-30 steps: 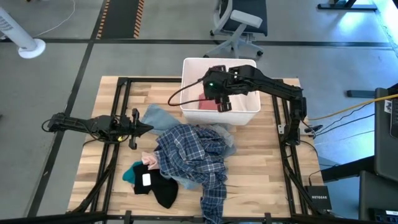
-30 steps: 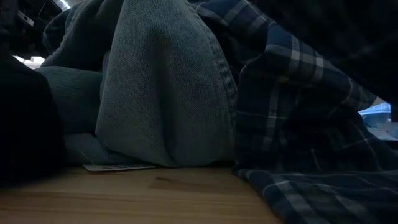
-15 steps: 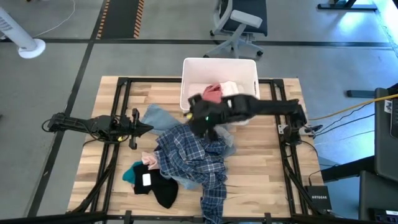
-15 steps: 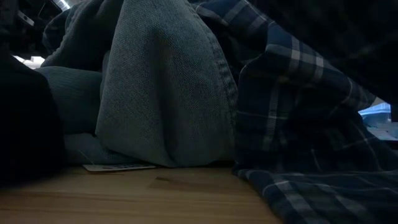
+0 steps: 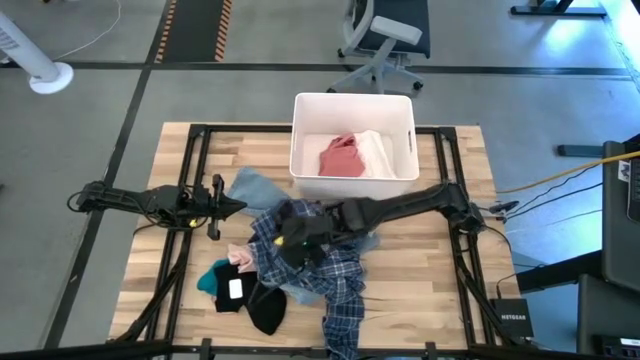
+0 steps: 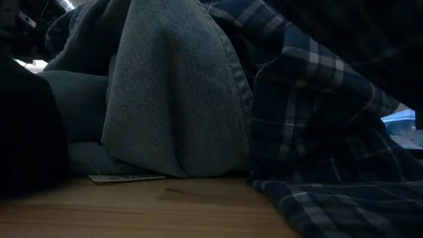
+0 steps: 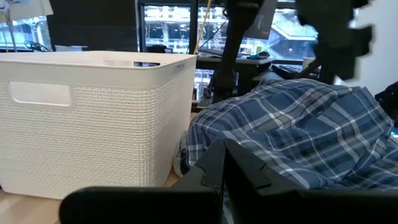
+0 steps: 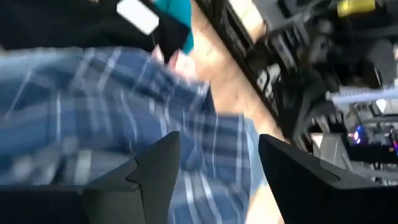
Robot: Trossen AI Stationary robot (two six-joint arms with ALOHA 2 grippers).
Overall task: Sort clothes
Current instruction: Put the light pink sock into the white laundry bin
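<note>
The clothes lie in a heap on the table's middle: a blue-and-white plaid shirt (image 5: pixel 322 262) on top, a light blue-grey garment (image 5: pixel 255 188) at its far left, and black (image 5: pixel 266 312), teal (image 5: pixel 211 279) and small pink (image 5: pixel 241 258) pieces at its near left. A pink garment (image 5: pixel 340 157) and a white one (image 5: pixel 377 150) lie in the white bin (image 5: pixel 352 99). My right gripper (image 5: pixel 290 243) is open well above the plaid shirt (image 8: pixel 93 93). My left gripper (image 5: pixel 232 206) is shut and empty at the heap's left.
The white bin stands at the table's far edge, its wall also in the left wrist view (image 7: pixel 93 118). Black frame rails (image 5: pixel 195 160) run along the table's sides. In the low view denim (image 6: pixel 172 99) and plaid cloth (image 6: pixel 317 119) fill the picture. An office chair (image 5: pixel 385 35) stands beyond the table.
My right gripper has swung from over the white bin toward the table's near left and down, and now stands over the plaid shirt. The pink garment, earlier under the gripper, lies uncovered in the bin. The heap has kept still.
</note>
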